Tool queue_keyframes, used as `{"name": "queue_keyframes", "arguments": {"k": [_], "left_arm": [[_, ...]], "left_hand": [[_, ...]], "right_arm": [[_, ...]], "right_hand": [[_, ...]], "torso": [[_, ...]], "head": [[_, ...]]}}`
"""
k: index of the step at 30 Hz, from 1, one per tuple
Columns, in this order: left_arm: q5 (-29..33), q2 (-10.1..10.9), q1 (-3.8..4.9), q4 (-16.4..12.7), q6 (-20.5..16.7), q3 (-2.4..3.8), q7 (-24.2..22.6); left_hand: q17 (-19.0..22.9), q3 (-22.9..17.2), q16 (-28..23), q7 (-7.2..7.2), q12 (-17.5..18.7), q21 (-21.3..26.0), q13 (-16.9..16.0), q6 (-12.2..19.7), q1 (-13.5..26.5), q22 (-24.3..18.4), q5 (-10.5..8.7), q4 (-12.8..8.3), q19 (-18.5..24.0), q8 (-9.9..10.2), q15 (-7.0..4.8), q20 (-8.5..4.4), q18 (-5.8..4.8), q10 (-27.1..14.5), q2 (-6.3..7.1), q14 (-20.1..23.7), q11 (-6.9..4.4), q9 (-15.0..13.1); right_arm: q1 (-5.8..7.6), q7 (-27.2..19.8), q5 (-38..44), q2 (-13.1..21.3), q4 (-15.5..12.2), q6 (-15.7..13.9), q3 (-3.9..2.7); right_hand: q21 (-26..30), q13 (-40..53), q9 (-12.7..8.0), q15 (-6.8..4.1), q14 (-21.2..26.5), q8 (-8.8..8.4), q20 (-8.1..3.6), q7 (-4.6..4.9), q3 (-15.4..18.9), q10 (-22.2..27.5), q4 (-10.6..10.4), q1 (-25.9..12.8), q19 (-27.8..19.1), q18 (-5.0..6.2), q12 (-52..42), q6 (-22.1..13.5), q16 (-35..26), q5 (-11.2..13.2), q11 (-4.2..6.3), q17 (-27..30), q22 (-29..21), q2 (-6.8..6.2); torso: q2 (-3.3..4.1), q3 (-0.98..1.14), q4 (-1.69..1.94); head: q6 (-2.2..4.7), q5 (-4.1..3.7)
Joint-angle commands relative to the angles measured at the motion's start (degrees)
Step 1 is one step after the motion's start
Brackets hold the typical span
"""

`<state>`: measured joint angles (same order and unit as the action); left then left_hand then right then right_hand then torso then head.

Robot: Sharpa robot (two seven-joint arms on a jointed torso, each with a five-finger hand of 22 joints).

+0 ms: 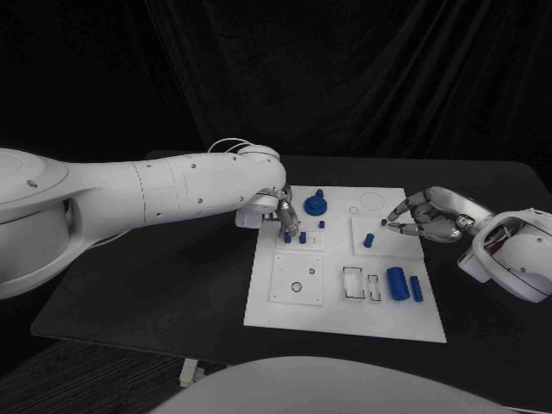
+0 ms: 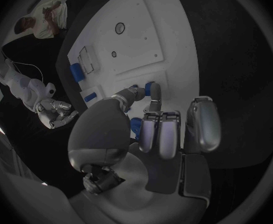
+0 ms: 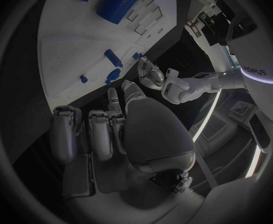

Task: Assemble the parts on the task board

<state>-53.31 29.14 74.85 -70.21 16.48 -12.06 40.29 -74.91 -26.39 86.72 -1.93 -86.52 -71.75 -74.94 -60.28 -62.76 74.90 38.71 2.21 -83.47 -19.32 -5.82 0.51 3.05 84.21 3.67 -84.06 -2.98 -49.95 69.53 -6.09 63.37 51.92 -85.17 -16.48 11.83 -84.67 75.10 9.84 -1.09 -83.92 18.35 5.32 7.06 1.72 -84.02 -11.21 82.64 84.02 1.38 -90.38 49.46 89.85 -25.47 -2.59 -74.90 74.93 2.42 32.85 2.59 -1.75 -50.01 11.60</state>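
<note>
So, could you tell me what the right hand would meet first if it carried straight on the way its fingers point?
Probably the small blue peg on the task board; the right hand points across the board toward it, though depth is unclear.

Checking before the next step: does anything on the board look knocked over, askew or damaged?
Nothing stands out. The task board lies flat, and the blue cylinder rests near its right edge.
</note>
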Motion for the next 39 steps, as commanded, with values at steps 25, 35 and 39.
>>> {"name": "queue_keyframes", "arguments": {"k": [25,35,39], "left_arm": [[0.3,-0.4,-0.28,0.2,0.4,-0.11,2.0],[-0.5,-1.3,-0.28,1.3,2.5,-0.11,2.1],[-1.4,-1.6,-0.29,1.5,3.5,-0.11,2.1]], "left_hand": [[-12.8,-6.2,-0.3,0.68,0.3,0.2,-12.1,-0.3,-0.2,5.8,0.24,-5.9,0.1,-0.3,-0.52,-0.38,0.87,4.3,-0.55,-5.2,-0.42,-0.1],[-12.8,-6.3,-0.2,0.71,0.1,0.2,-12.3,-0.3,-0.3,5.9,0.18,-6.1,0.0,-0.3,-0.54,-0.4,0.86,4.4,-0.48,-5.2,-0.44,-0.2],[-12.8,-6.4,-0.3,0.73,0.1,0.1,-12.4,-0.3,-0.5,5.9,0.15,-6.4,0.0,-0.3,-0.58,-0.43,0.85,4.4,-0.37,-5.2,-0.49,-0.2]], "right_arm": [[-0.14,1.3,0.0,-0.3,0.1,1.0,-0.03],[-0.18,1.3,0.0,-0.4,0.1,1.1,-0.03],[-0.19,1.3,0.0,-0.3,0.1,1.1,-0.03]], "right_hand": [[0.6,14.9,-0.1,0.36,-6.1,-0.27,0.27,0.09,-0.2,-6.0,0.7,1.0,1.8,0.36,0.4,0.3,0.1,-0.4,-0.23,-15.1,12.8,-0.07],[0.6,14.9,-0.1,0.36,-6.1,-0.29,0.27,0.1,-0.3,-6.0,0.8,1.1,1.8,0.38,0.4,0.3,0.1,-0.5,-0.24,-15.1,12.7,-0.04],[0.6,14.9,-0.1,0.36,-6.1,-0.29,0.27,0.1,-0.3,-6.0,0.8,1.1,1.8,0.38,0.4,0.3,0.1,-0.5,-0.24,-15.1,12.7,-0.04]], "torso": [[0.03,0.0,-0.03],[0.08,-0.02,-0.03],[0.05,0.01,-0.03]], "head": [[0.01,0.32],[0.01,0.44],[0.01,0.34]]}}
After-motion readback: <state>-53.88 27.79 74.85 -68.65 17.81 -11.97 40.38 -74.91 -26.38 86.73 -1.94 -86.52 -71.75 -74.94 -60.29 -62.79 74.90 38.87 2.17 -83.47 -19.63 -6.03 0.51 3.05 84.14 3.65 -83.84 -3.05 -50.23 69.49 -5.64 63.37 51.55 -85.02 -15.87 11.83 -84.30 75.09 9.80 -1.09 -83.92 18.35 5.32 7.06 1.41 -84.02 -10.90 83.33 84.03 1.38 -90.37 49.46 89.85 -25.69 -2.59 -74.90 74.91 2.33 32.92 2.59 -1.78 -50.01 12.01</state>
